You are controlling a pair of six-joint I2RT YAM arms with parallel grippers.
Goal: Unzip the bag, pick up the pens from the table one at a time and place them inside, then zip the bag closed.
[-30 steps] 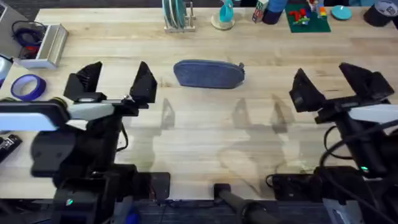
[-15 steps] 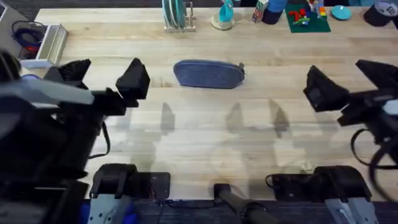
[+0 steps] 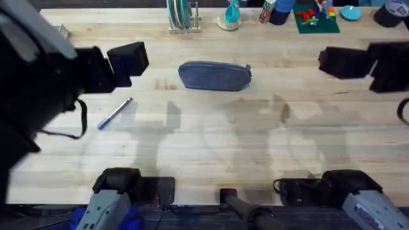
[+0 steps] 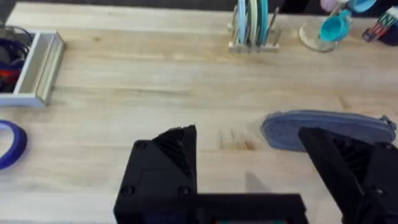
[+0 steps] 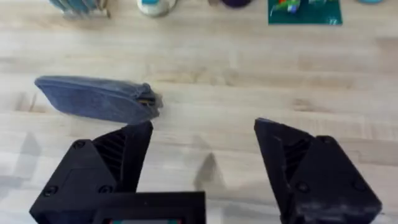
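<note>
While tools [image 4: 249, 180] gape, bag [image 3: 214, 75] lies beyond.

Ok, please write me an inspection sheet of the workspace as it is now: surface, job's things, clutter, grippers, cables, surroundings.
Surface: light wooden table, grain visible, no spills seen.
Job's things: blue-grey bag lies flat, zipper pull at its right end, looks closed; one silver pen with a bluish end lies on the table, apart from the bag.
Clutter: plate rack, teal cup, green toy board along the far edge; blue tape roll and metal tray at far left.
Grippers: left gripper open, empty; right gripper open, empty; both above the table.
Cables: black cable hangs from the left arm.
Surroundings: arm mounts along the near edge, dark floor beyond.
</note>
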